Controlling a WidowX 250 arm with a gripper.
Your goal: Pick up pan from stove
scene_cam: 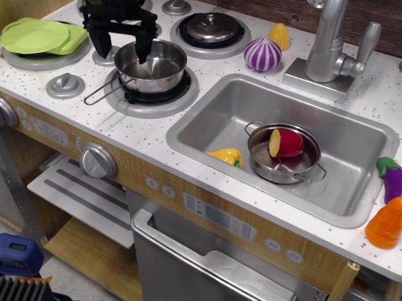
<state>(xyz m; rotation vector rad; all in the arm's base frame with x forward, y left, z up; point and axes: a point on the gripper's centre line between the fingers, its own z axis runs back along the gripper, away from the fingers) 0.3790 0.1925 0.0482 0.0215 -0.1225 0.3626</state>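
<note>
The sink [358, 195] holds a pot [283, 168] with a red piece in it and a yellow pepper [227, 155] at the pot's nine o'clock. The empty pan [152, 66] sits on the stove's [89, 123] front burner, handle toward eight o'clock. The gripper [123, 47], jaws wide, straddles its ten-o'clock rim; best to lower squarely and close on the wall.

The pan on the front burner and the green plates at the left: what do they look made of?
The pan looks like polished stainless steel: mirror-bright walls with sharp reflections and a thin wire handle. The green plates look like plastic: flat, even lime colour with a soft sheen, though matte-coated material can't be ruled out.
</note>
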